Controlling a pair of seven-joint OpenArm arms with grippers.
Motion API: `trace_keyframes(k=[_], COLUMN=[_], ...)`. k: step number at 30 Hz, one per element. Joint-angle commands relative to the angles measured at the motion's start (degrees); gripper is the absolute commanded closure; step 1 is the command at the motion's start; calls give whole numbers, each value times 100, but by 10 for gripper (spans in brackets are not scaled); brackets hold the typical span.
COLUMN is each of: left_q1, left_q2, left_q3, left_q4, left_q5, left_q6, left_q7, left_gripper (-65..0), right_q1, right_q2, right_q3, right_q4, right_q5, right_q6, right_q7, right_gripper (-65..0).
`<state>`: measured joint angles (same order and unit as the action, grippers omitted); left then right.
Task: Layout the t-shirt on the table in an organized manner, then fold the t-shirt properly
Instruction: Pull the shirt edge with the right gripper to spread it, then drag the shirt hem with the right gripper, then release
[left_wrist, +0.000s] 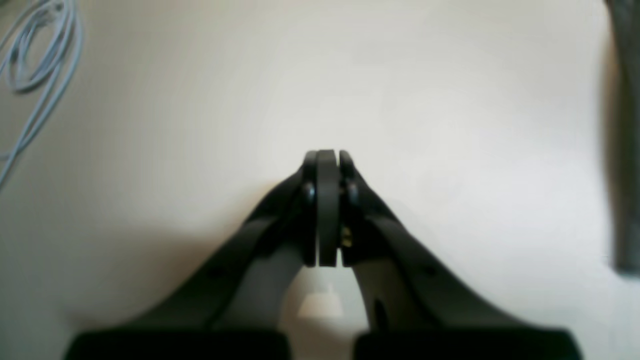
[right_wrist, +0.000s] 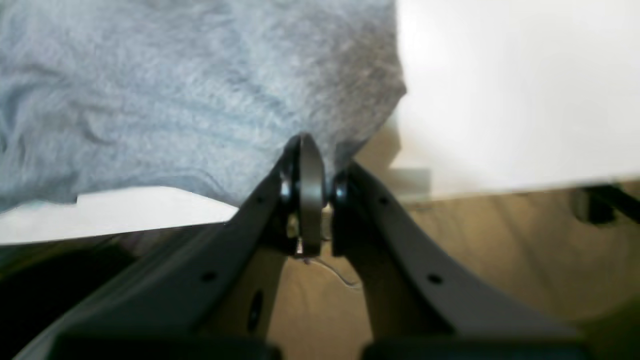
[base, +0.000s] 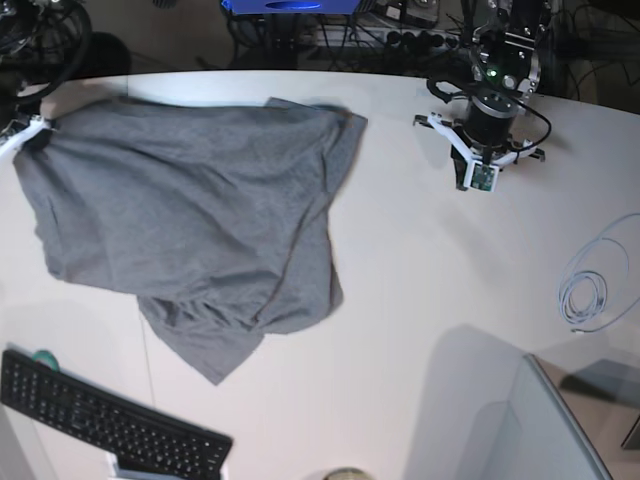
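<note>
Still early days — the right gripper (right_wrist: 311, 165) is pinching the t-shirt (base: 190, 215) corner at the table (base: 420, 270) edge, shirt's lying rumpled, left gripper (left_wrist: 327, 165) is sitting closed and empty beside it, no folding yet.

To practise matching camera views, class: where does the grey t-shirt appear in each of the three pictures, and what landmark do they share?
Left wrist: only a blurred grey strip along the right edge, perhaps the t-shirt.
Right wrist: fills the upper left; the right hand is shut on its edge.
Base: spread over the left half.
Shared landmark: the white table.
</note>
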<state>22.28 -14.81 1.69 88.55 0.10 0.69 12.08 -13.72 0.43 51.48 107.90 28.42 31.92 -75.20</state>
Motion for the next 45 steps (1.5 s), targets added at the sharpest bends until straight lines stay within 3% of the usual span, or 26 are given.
trace_keyframes(k=[1,4,9,16,20,23,26,29,31,33,38,45], left_q1=[-193,-756,-1934,-3666,-4193,-4088,-3648,-3103,-2760,-2268,-1099,-448], left_q2=[-36,-1,421,1327,1503,1389,1002,606,360,219,290,263], left_q3=[151,740,1620,2534,2692,2639,2631,2622,2587,2270,908,169], left_q4=[239,345,-262,-2882,-4139,-4148,-3638,-3110,-2723,-2196,-877,318], left_q5=[-5,-5,-5,39,47,47,47,21,-5,-5,47,47], left_q6=[32,32,32,32,41,41,50,67,67,67,67,67], left_q7=[-192,-183,-183,-219,-227,-227,-192,-192,-183,-183,-183,-175], left_gripper=[0,0,0,0,0,0,0,0,0,0,0,0], right_q1=[4,4,4,48,224,567,1095,1429,1622,1815,2404,3547], right_q2=[111,217,226,428,727,990,1175,1342,1368,1386,1412,1430], right_q3=[34,34,34,25,-1,-10,-124,-617,-1091,-1663,-3219,-4564], right_q4=[98,98,116,116,37,-376,-1106,-1730,-2117,-2486,-3366,-4755], right_q5=[81,81,81,81,63,54,45,45,45,45,45,45], right_q6=[12,12,12,12,12,-14,-23,-32,-49,-339,-1087,-1315], right_q7=[52,43,69,69,78,87,87,184,535,940,1836,2830], right_gripper=[-3,-3,-3,-3,-2,-3,-5,-5,-5,-5,-3,-3])
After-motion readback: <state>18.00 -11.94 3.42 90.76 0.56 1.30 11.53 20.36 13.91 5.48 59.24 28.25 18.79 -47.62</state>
